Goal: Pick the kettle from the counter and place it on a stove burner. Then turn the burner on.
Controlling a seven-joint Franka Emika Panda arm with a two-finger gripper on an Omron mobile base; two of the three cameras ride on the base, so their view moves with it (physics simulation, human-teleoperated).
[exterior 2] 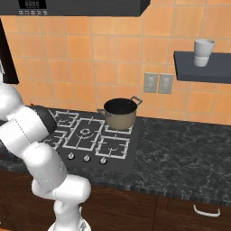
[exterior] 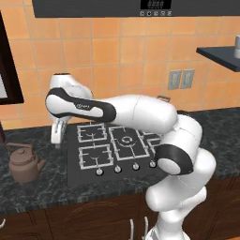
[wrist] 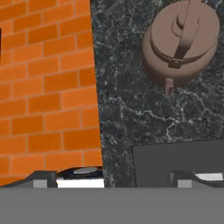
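Nothing of the task looks done yet: the small squat brown-copper kettle (exterior: pixel 24 162) sits on the dark marbled stone counter (exterior: pixel 42 187), left of the black cooktop (exterior: pixel 112 151), its thin handle arched over the lid knob. The gripper (exterior: pixel 57 133) hangs nearby, fingers spread wide and empty; pickup, placement and burner remain.

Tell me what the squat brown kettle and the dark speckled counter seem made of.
The squat brown kettle looks like dull copper-toned metal: even matte brown, no glints, though glazed ceramic is possible. The dark speckled counter looks like polished stone, judging by pale veins across black.
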